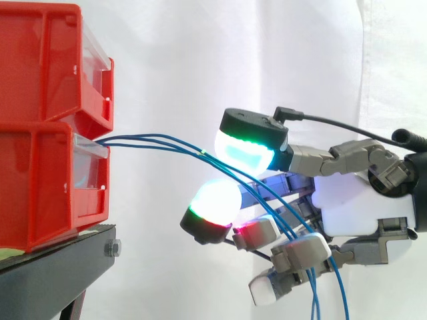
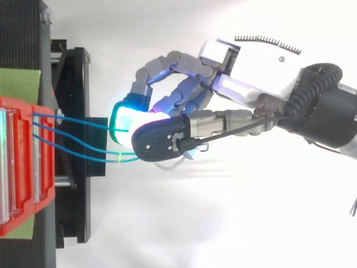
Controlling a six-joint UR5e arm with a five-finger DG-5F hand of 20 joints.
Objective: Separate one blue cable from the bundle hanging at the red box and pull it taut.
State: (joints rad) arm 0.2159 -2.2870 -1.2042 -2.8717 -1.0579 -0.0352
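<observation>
A small bundle of thin blue cables (image 1: 160,136) comes out between the two stacked red bins (image 1: 40,167) and sags to the right and down. My hand (image 1: 360,200) reaches in from the right, level with the lower bin. The cables pass through the gap between the thumb's green-cyan pad (image 1: 247,150) above and a white-green fingertip (image 1: 210,208) below, then run on past the palm. A narrow gap shows between those pads. From above, the cables (image 2: 83,121) fan out from the bins (image 2: 22,162) and vanish under the hand (image 2: 251,72).
The bins sit on a black stand (image 1: 53,267) at the left, with a green sheet (image 2: 19,84) under them. A white curtain hangs behind. Free room lies to the right of the bins and below the hand.
</observation>
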